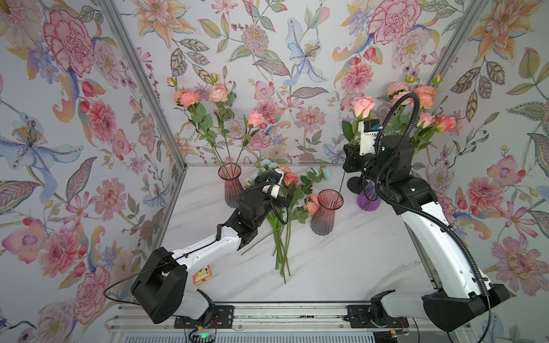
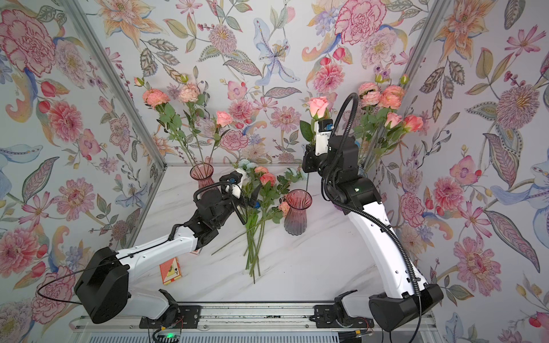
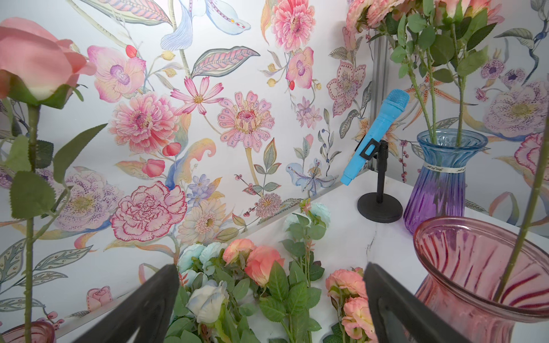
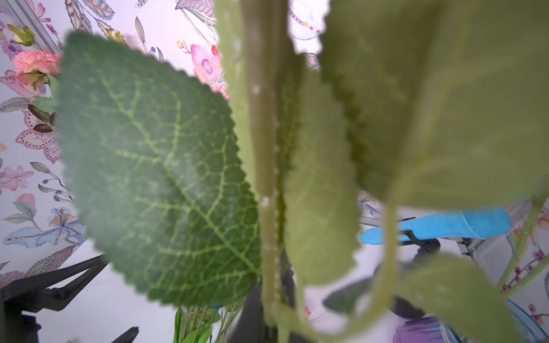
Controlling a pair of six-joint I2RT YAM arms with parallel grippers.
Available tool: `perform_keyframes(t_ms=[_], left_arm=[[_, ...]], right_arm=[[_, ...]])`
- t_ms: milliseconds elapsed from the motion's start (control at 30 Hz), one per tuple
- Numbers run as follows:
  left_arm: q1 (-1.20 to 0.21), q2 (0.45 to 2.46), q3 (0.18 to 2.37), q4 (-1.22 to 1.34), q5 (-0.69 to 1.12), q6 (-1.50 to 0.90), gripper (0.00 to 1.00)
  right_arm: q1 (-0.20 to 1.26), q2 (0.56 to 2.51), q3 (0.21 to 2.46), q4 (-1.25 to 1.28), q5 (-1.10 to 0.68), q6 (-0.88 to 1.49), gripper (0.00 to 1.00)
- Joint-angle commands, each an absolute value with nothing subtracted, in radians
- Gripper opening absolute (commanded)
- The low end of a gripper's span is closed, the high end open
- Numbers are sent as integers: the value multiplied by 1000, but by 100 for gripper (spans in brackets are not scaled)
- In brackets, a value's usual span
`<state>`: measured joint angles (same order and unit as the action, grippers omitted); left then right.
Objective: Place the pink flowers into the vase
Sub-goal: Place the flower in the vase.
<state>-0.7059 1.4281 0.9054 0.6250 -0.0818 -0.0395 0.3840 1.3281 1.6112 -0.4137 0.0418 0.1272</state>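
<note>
While the right pincer [image 1: 348, 161] clamped a pink rose [image 1: 363, 107] above the vase [image 1: 325, 216], both top views showed pink flowers [image 2: 267, 179] heaped on the worktop [image 1: 341, 267]. Left wrist: left pincer [image 3: 269, 308] gaped wide over them. Right wrist: rose stem [image 4: 267, 148] masked floral wallpaper [image 4: 17, 154].

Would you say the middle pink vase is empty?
No: the middle pink vase has a rose stem, held by the right claw, in its mouth.

card box [image 2: 170, 270]: spade sign (maybe "A") | vase band [image 3: 442, 170]: script unreadable
</note>
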Motion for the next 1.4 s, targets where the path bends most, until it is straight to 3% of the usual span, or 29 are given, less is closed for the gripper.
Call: perform_keyframes(t_ms=[0,800,1367], left_arm=[[-701,1397,879,646,-46,-17,100],[-701,1379,846,673,8,-33,100],[-701,1401,842,686,20,-58,100]], right_arm=[[370,1292,1543,-338,11,172,0],[319,1316,1322,-295,-51,297,4],[317,1333,1329,-296,-52,309,28]])
